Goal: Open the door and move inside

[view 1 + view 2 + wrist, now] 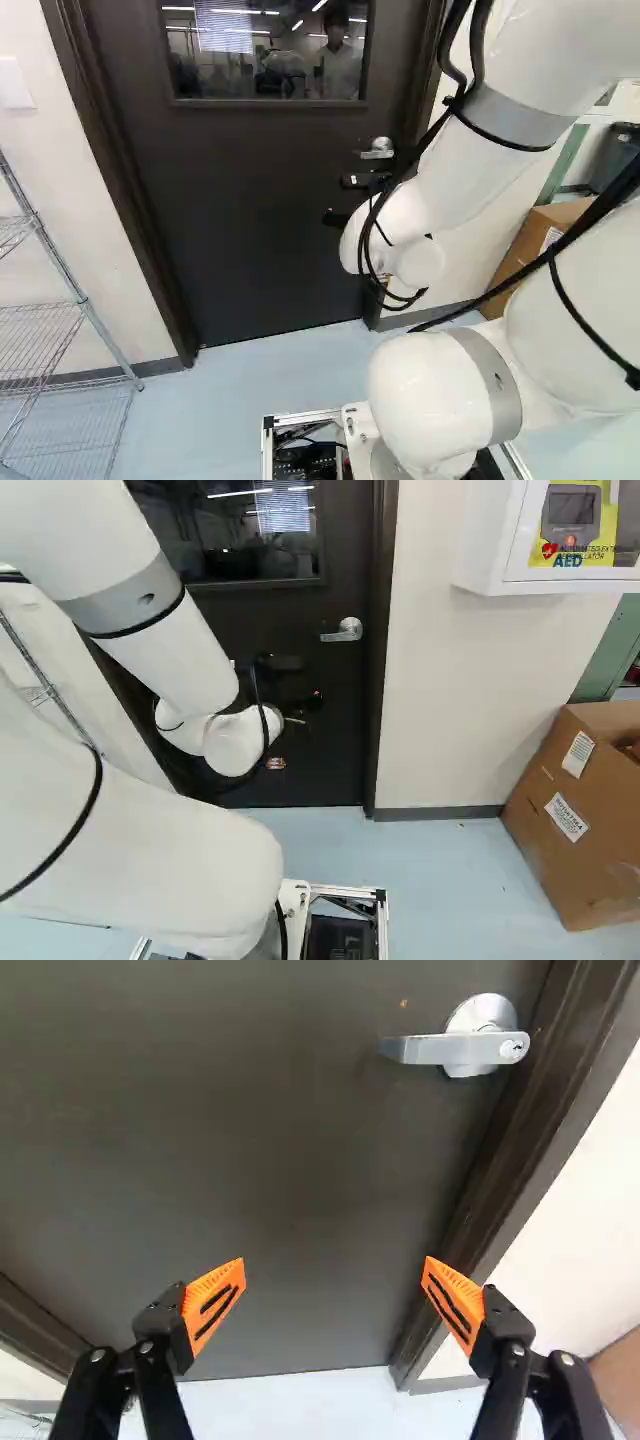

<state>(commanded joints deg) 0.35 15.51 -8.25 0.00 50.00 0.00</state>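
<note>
Spread wide, the black gripper [336, 199] hung before a dark door, its two orange pads [200, 1295] well apart and released, with only air between them. Ahead of the fingertips and apart from them, the door handle [430, 1050] sat level on the door [250, 1160] near its frame [540, 1130], the lever's free end pointing away from the nearby jamb. The door stood closed.

A pale blue floor [280, 370] ran up to the door's foot, and off-white walls [450, 700] rose on both sides above a gray baseboard [440, 813]. An open cardboard box [580, 820] stood on the floor at the right of the right base view, below and to one side of a white wall cabinet [490, 540] with a yellow panel. At the left of the left base view stood a wire shelf [60, 255].

Smooth, rounded white sections with gray bands made up the arm [450, 180], black cables strapped along it. Brushed, silvery metal formed the flat, straight lever and its round mounting plate, and a keyhole marked the lever's thicker end. Matte, nearly black paint covered the flat door, and its rectangular window [270, 50] mirrored bright strips of light. Slim black slots cut across the tapered orange pads, and fine ridges lined their tips.
</note>
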